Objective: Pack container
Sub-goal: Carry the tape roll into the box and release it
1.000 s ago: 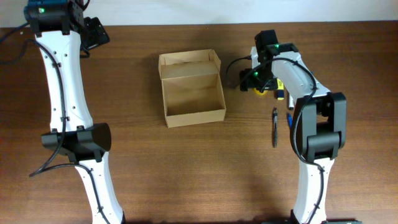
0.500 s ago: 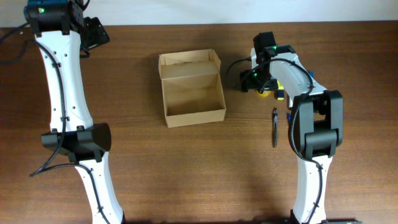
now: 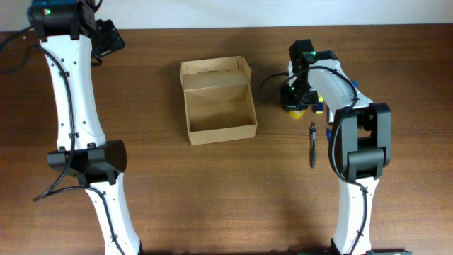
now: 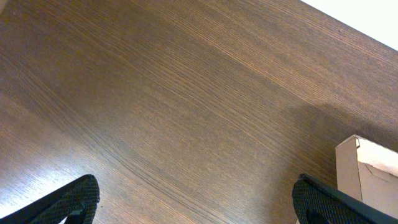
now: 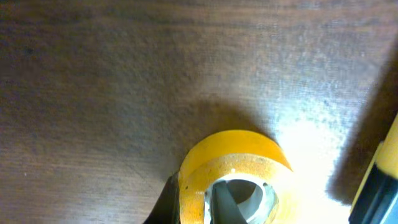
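Our right gripper (image 3: 296, 98) is down on the yellow tape roll (image 5: 231, 155), but we cannot tell if it pinches it, so the roll may slip before reaching the open box (image 3: 219, 106) in the middle of the table (image 3: 163, 205); our left gripper (image 4: 196, 202) hangs wide open.

Overhead straight down, whole table (image 3: 156, 184); left wrist oblique, shares container (image 4: 367, 168) corner; right wrist close-up, tape roll (image 5: 230, 149).

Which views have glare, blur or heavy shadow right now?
Right wrist: soft focus, the yellow tape roll is blurred, with bright glare on the table beside it. Left wrist: sharp wood grain, mild sheen lower left, a shadow next to the container corner. Overhead: even light, sharp.
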`<state>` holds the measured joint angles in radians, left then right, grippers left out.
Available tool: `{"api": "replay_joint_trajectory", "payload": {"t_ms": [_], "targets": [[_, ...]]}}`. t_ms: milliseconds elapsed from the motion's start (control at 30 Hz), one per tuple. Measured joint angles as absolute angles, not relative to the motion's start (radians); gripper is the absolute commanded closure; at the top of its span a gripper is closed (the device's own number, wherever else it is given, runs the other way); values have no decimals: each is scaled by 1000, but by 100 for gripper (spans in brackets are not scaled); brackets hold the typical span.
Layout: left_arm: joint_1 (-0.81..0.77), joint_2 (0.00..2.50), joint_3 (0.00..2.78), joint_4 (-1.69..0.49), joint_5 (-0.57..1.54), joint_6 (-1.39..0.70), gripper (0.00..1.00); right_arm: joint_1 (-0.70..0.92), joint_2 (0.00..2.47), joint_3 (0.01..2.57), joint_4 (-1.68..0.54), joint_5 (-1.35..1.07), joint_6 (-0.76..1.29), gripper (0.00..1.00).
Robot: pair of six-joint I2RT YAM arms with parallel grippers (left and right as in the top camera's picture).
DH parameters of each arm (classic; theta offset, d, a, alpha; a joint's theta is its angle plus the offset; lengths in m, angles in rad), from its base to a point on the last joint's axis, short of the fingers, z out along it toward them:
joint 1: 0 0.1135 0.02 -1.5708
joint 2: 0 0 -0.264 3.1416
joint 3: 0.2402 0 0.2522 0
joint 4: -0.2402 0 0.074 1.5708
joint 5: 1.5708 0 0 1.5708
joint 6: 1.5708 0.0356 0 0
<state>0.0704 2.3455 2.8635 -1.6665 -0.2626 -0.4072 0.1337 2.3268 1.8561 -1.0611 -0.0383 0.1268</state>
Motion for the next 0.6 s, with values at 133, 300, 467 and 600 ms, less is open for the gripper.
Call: {"api": "replay_joint_trajectory", "payload": {"t_ms": [133, 300, 467, 600], "targets": [[70, 2346, 2864, -1667, -263, -407, 0, 134, 2327, 1857, -1074, -38, 139, 96], [70, 2346, 2864, -1667, -263, -407, 0, 134, 2327, 1881, -1135, -39, 150, 96], [70, 2346, 2864, -1667, -263, -407, 0, 139, 2322, 2052, -1251, -42, 154, 96], [70, 2346, 2863, -1667, -263, -407, 0, 169, 2289, 2244, -1334, -43, 150, 96]]}}
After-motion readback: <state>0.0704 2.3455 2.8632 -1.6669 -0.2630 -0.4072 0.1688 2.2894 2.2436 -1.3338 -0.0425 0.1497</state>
